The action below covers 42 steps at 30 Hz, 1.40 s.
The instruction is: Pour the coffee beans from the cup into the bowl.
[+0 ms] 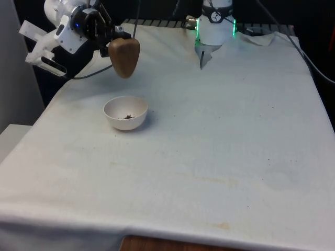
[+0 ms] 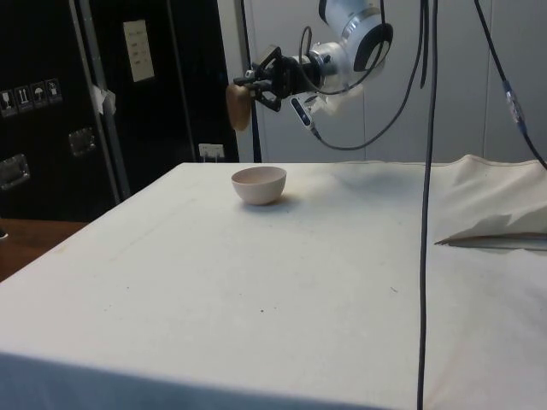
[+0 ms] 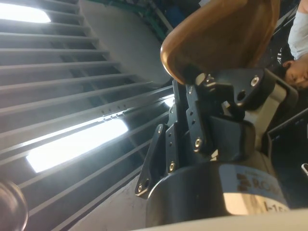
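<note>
The gripper (image 1: 114,41) held the brown cup (image 1: 124,56) clamped between its fingers, raised well above the table (image 1: 220,157) and tipped over, just beyond the white bowl (image 1: 125,113) towards the table's far end. The front view looked down into the bowl, where a small dark heap of coffee beans (image 1: 126,116) lay at the bottom; the side view gave the bowl's (image 2: 259,184) outer wall and hid what was inside. The side view set the cup (image 2: 238,106) above and a little to the left of the bowl. In the wrist view the cup's (image 3: 226,33) glossy brown wall sat against a finger (image 3: 192,115), with slatted ceiling lights (image 3: 72,144) behind. The white cloth bore faint stains near the front edge. Dark cabinets (image 2: 51,111) stood behind the table.
</note>
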Available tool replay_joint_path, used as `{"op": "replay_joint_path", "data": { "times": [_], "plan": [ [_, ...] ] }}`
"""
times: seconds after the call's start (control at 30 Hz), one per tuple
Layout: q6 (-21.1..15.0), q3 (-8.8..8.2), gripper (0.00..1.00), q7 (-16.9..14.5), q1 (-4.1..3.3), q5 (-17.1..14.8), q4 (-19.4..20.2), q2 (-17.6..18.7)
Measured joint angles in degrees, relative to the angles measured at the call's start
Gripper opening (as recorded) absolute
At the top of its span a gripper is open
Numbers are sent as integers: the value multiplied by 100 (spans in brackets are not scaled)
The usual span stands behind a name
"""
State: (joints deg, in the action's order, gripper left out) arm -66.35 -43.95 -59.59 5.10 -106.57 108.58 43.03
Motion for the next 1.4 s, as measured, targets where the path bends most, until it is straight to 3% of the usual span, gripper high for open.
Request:
{"op": "replay_joint_path", "data": {
  "times": [0.73, 1.4],
  "plan": [
    [-11, -6, 0, -115, -29, 23, 11, 0],
    [-201, -11, 0, -785, -395, 298, 481, -321]
  ]
}}
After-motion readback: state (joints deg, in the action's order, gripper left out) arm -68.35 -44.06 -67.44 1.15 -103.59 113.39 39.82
